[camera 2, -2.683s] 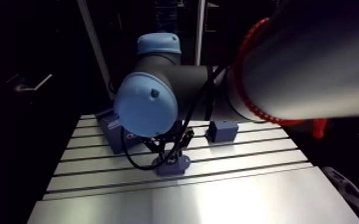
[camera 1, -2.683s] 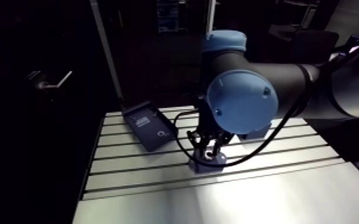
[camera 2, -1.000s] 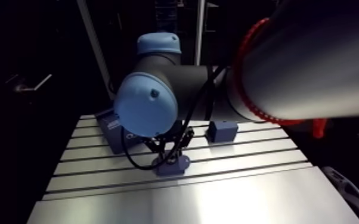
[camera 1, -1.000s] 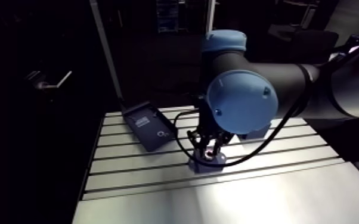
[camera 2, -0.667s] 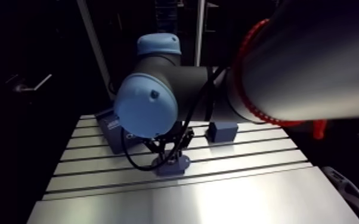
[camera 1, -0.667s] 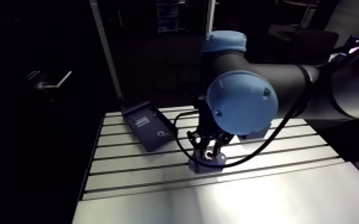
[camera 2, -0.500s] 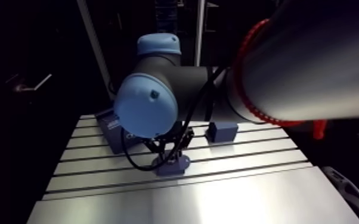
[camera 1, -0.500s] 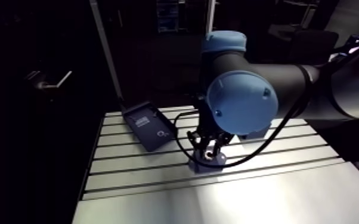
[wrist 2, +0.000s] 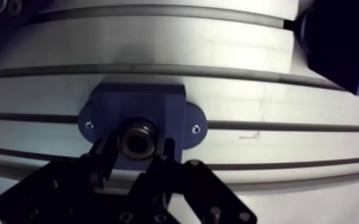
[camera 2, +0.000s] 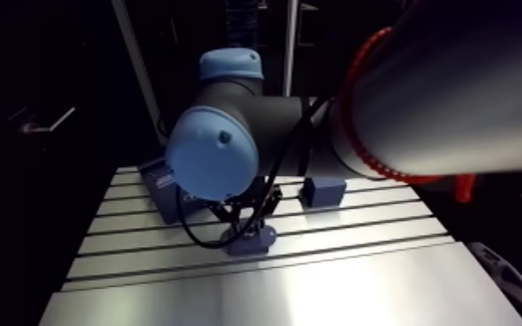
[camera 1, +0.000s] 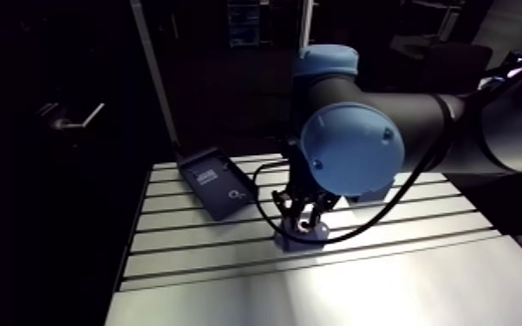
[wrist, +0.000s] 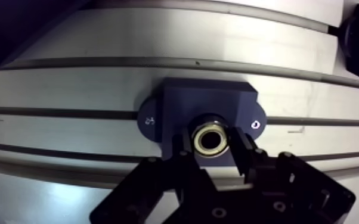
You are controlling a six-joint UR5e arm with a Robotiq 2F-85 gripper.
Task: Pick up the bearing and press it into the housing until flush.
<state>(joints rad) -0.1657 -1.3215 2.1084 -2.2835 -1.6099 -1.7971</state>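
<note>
In the wrist view a dark blue housing [wrist: 203, 106] with two screw flanges sits on the slotted table [wrist: 68, 83]. A metal ring bearing [wrist: 211, 138] sits at the housing's bore, facing the camera. My gripper [wrist: 212, 144] is shut on the bearing, with one black finger pressed against each side of it. I cannot tell how deep the bearing sits in the bore. In the arm view the gripper [camera 1: 303, 218] comes straight down onto the housing [camera 1: 306, 237] near the middle of the table.
A flat dark box [camera 1: 217, 182] lies at the table's back left. A small dark blue block [camera 2: 323, 191] stands behind the housing to the right. Parallel slots run across the table, and a smooth metal plate [camera 1: 316, 290] forms its front part.
</note>
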